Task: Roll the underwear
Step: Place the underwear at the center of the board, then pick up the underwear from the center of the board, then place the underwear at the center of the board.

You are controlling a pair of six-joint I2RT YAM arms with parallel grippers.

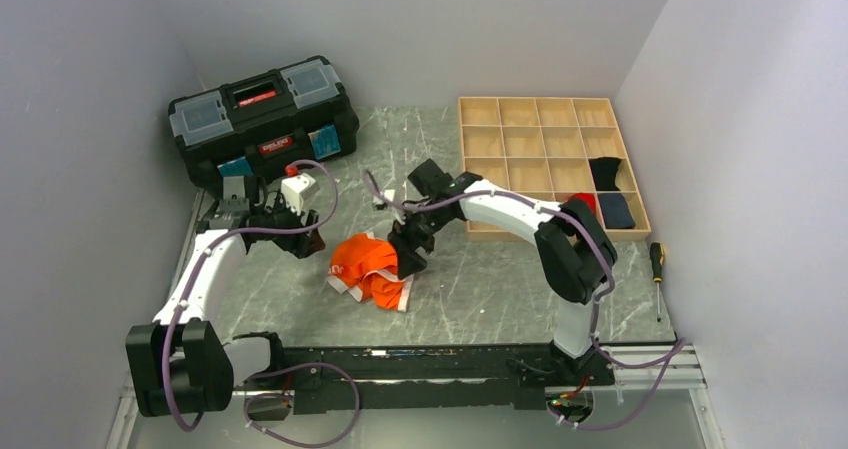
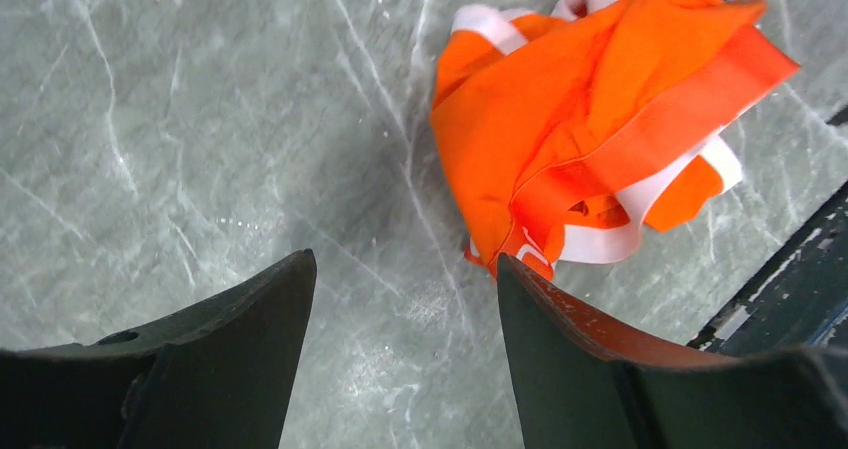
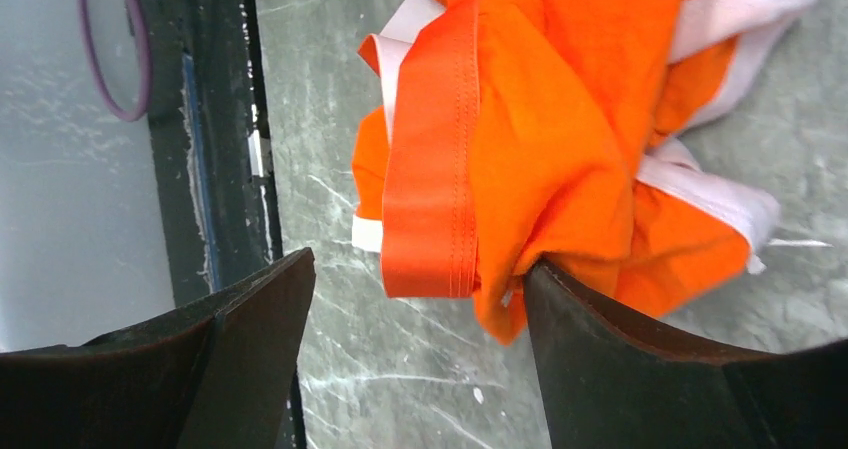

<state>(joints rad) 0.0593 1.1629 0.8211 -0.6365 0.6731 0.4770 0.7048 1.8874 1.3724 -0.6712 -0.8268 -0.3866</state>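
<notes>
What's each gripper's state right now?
Left gripper: open, empty, beside the orange underwear.
Right gripper: open, underwear touching one fingertip, not clamped.

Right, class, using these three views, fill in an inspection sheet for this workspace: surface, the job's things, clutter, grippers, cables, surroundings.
Surface: grey marbled table.
Job's things: underwear, crumpled in a heap, not rolled, lying between the two arms.
Clutter: toolbox at back left, lid shut; tray at back right, with dark and red bundles in its right-hand cells; screwdriver near the table's right edge.
Grippers: left gripper open, over bare table beside the underwear; right gripper open, one finger against the cloth.
Cables: purple cables along both arms, looped at the base.
Surroundings: plain walls on three sides.
</notes>
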